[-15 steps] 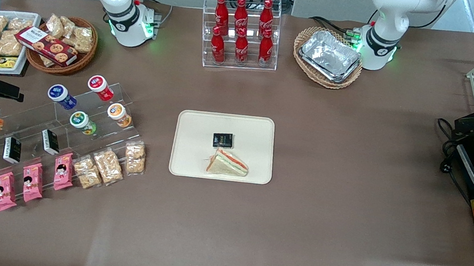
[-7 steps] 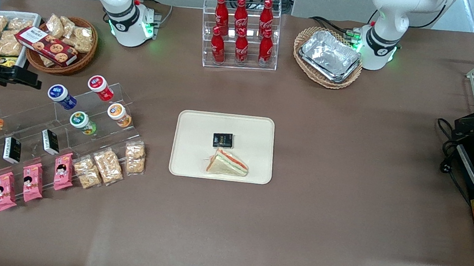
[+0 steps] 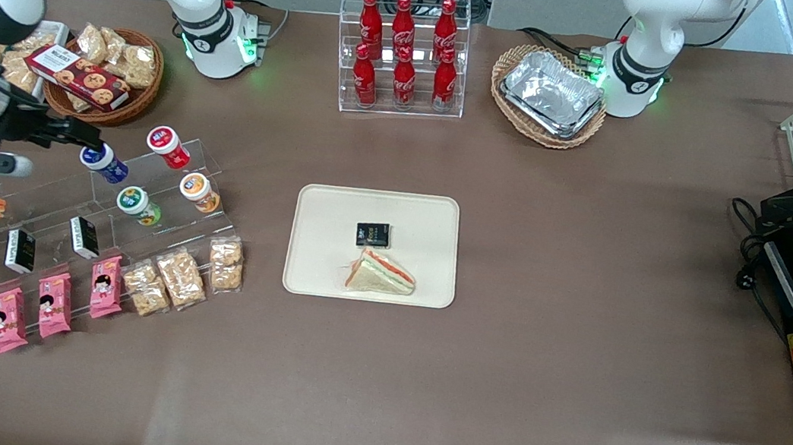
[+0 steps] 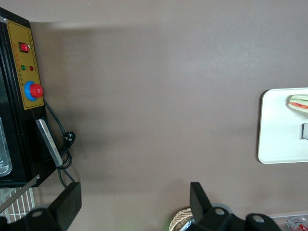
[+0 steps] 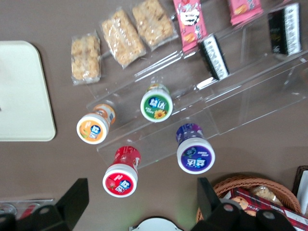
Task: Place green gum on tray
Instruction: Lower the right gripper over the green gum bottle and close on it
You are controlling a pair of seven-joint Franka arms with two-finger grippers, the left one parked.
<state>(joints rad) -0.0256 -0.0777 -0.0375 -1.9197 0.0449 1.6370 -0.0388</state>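
Note:
The green gum [image 3: 136, 203], a small bottle with a green-and-white lid, lies on the lower step of a clear acrylic stand [image 3: 47, 196]; it also shows in the right wrist view [image 5: 156, 103]. The cream tray [image 3: 326, 205] lies mid-table holding a sandwich [image 3: 380, 274] and a small black packet [image 3: 373, 234]; its corner shows in the right wrist view [image 5: 19, 96]. My right gripper [image 3: 61, 149] hovers open and empty above the stand, by the blue-lidded bottle [image 3: 100, 160], farther from the front camera than the green gum. In the right wrist view the gripper [image 5: 142, 202] holds nothing.
Red-lidded [image 3: 167, 145] and orange-lidded [image 3: 197, 190] bottles share the stand. Black packets [image 3: 83, 236], pink snack packs [image 3: 54, 304] and rice-cracker packs [image 3: 181, 277] lie nearer the camera. A wicker snack basket [image 3: 106, 73], cola rack [image 3: 403, 55] and foil trays [image 3: 551, 93] stand farther back.
My right gripper has moved in from the table's end toward the gum bottles and now overlaps the blue-lidded one. The bottles and the tray have not moved.

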